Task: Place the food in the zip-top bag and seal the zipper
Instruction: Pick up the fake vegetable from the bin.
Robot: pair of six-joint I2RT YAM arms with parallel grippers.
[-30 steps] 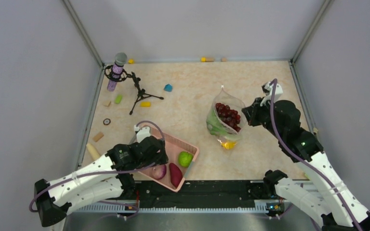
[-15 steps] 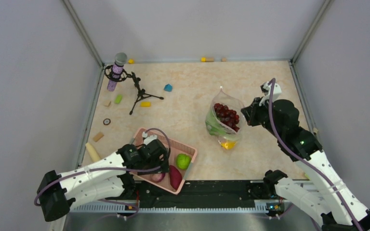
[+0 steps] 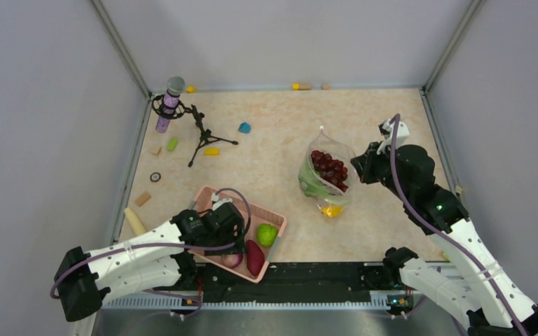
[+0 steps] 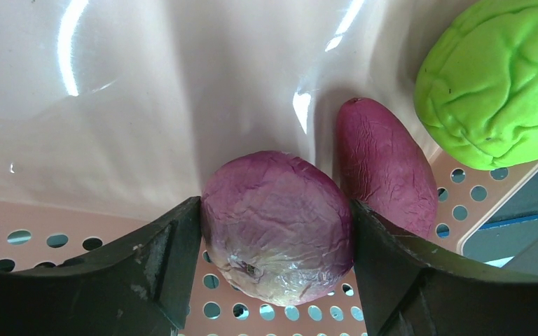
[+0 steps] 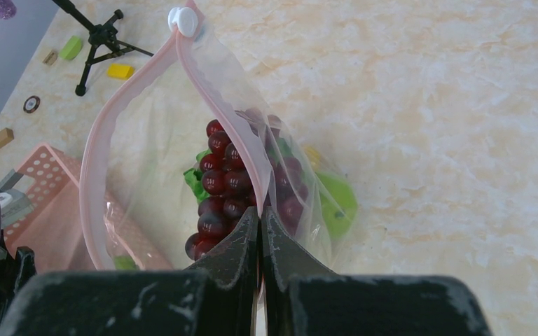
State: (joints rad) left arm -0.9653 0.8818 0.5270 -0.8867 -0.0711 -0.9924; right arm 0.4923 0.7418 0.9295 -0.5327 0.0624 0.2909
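My left gripper (image 3: 228, 246) is down inside the pink basket (image 3: 204, 195). Its jaws press both sides of the purple onion (image 4: 273, 227), which rests on the basket's smooth floor. A reddish sweet potato (image 4: 385, 168) lies just right of the onion, and a green round fruit (image 4: 497, 77) lies beyond it. My right gripper (image 5: 260, 213) is shut on the pink zipper strip (image 5: 98, 140) of the clear zip-top bag (image 3: 326, 178) and holds the mouth up and open. Dark grapes (image 5: 224, 182), green lettuce (image 3: 312, 185) and a yellow piece (image 3: 333, 210) are inside the bag.
A microphone on a black tripod (image 3: 202, 136) stands at the far left. Small blocks lie near it: blue (image 3: 244, 127), yellow (image 3: 211, 150) and green (image 3: 172, 143). A pale yellow long piece (image 3: 134, 221) lies by the left wall. Grey walls surround the table.
My left gripper has moved down into the basket, over the onion, and its jaws now sit against it. The right arm and bag have barely shifted.
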